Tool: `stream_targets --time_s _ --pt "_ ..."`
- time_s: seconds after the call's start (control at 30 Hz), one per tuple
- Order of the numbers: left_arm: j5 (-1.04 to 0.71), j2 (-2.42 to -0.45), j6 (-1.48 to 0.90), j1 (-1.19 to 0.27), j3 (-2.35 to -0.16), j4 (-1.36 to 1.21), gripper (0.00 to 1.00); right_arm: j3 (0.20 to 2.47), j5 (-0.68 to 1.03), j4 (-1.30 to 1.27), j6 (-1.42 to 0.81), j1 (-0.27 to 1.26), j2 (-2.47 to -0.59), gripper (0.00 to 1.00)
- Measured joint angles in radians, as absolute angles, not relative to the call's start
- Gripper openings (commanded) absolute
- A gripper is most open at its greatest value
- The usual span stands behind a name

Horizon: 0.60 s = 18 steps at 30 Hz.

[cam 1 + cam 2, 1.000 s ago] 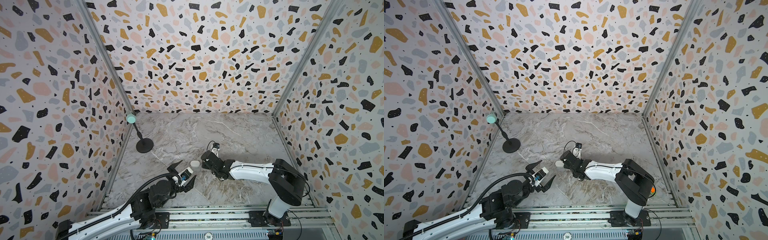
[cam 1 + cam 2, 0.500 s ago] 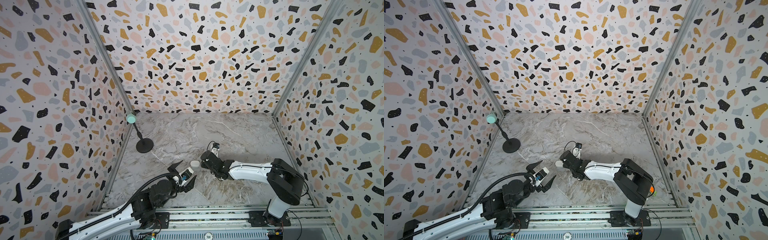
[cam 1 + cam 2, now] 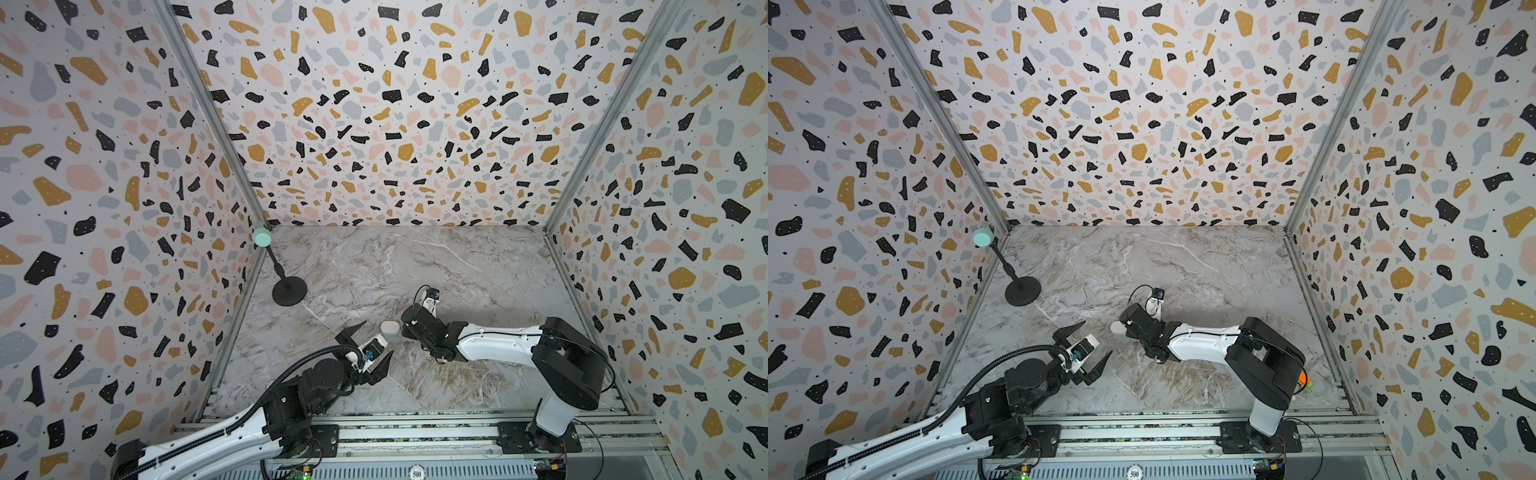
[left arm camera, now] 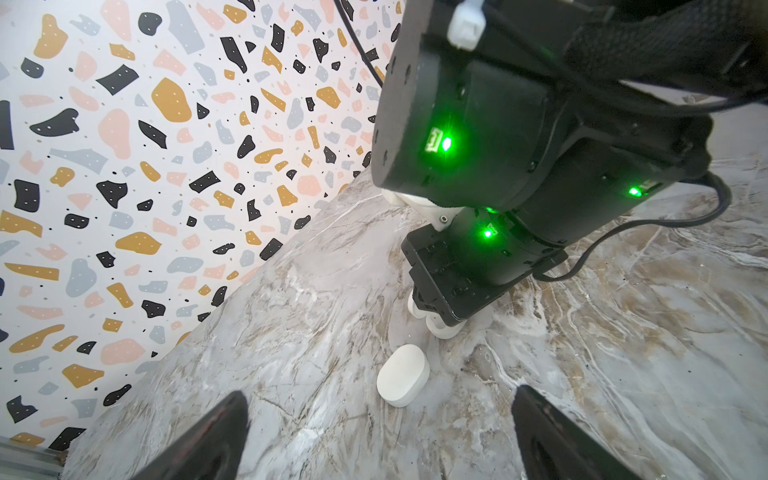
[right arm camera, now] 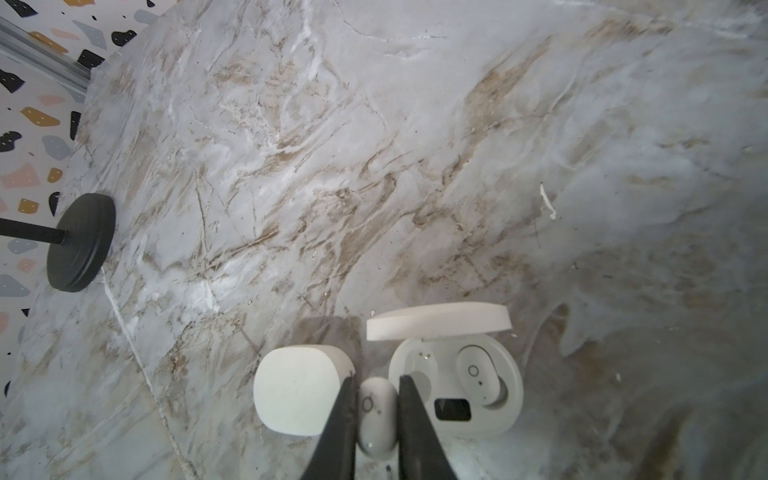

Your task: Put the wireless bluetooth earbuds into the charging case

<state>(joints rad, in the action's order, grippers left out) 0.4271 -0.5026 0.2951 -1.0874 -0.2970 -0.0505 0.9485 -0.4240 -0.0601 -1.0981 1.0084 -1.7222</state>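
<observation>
- In the right wrist view the fingers of the right tool point(image 5: 378, 380) run off the frame's edge. They also cover both flanks of the earbud point(image 5: 376, 411) pinched between them.
- There the stand point(image 5: 79, 245) loses its pole past the edge.
- In both top views the right arm point(image 3: 490, 345) hides that tool's tips, the earbud and the open case point(image 5: 494, 419).
- In a top view the closed case point(image 3: 1116, 328) is half covered.
- In the left wrist view the left tool point(image 4: 380, 392) shows only finger ends, and the right tool hides all but white slivers of the open case.

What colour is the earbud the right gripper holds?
White earbud, clearest in the right wrist view.
</observation>
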Motion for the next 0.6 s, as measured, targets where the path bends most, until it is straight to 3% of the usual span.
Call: stream_targets --time_s 0.6 --pt "0.422 -0.506 0.295 -1.087 -0.297 -0.051 1.00 0.928 -0.436 -0.062 -1.120 1.010 -1.739 0.05"
